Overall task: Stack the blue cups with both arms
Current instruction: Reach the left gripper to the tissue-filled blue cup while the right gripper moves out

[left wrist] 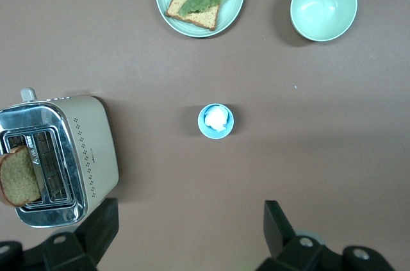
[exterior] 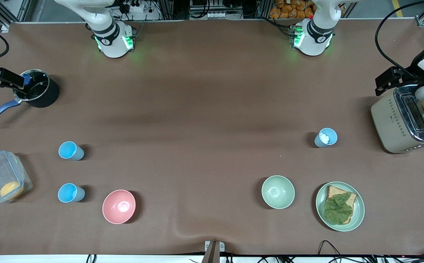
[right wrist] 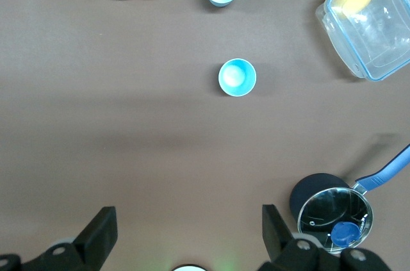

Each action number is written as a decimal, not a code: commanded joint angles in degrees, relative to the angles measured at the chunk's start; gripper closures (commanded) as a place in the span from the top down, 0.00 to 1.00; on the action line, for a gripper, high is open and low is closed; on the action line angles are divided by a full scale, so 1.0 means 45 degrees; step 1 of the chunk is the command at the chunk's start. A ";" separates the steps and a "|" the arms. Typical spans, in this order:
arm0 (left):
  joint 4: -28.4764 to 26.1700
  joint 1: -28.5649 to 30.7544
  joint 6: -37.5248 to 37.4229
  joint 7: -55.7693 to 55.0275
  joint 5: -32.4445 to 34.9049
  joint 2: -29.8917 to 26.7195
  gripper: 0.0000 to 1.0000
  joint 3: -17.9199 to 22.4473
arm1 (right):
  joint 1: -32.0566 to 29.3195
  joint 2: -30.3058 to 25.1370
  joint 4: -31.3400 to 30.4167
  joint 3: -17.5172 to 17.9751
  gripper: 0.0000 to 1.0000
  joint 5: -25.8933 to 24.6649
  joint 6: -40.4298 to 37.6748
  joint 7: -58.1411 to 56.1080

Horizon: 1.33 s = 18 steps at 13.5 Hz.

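Right, starting by the pink bowl (exterior: 119, 206): 1 blue cup (exterior: 71, 193) stands upright just beside it toward the right arm's end, a 2nd cup (exterior: 71, 151) farther from the camera than that. The 3rd cup (exterior: 325, 137), with something white inside, stands well apart from the bowl toward the left arm's end, near the toaster (exterior: 403, 122). Right gripper (right wrist: 186, 232) hangs over the pot (exterior: 38, 92), fingers spread wide, holding nothing. Left gripper (left wrist: 189, 236) hovers over the toaster, fingers likewise apart.
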 commanded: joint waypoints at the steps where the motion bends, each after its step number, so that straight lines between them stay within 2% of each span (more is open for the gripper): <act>1: 0.0183 0.0215 -0.0235 0.0383 -0.0161 0.0039 1.00 -0.0035 | -0.0146 -0.0024 -0.0036 0.0087 1.00 0.0037 0.0025 -0.0038; 7: -0.0361 0.0334 0.0055 0.0325 -0.0239 0.1267 1.00 -0.0035 | -0.0146 -0.0005 -0.0016 0.0087 1.00 0.0037 0.0005 -0.0057; 11: -0.3324 0.0391 0.3232 0.0286 -0.0219 0.1075 1.00 -0.0094 | 0.0068 0.0248 0.0140 0.0146 1.00 -0.0120 0.0005 -0.0194; 14: -0.5981 0.1075 0.6103 0.0422 -0.0180 0.0684 1.00 -0.0172 | 0.0204 0.1340 0.0159 0.0166 1.00 0.0017 -0.0034 -0.0175; 18: -0.8619 0.1173 0.9716 0.0442 -0.0199 0.0898 1.00 -0.0152 | 0.0303 0.1811 0.0121 0.0165 1.00 0.0037 -0.0093 -0.0175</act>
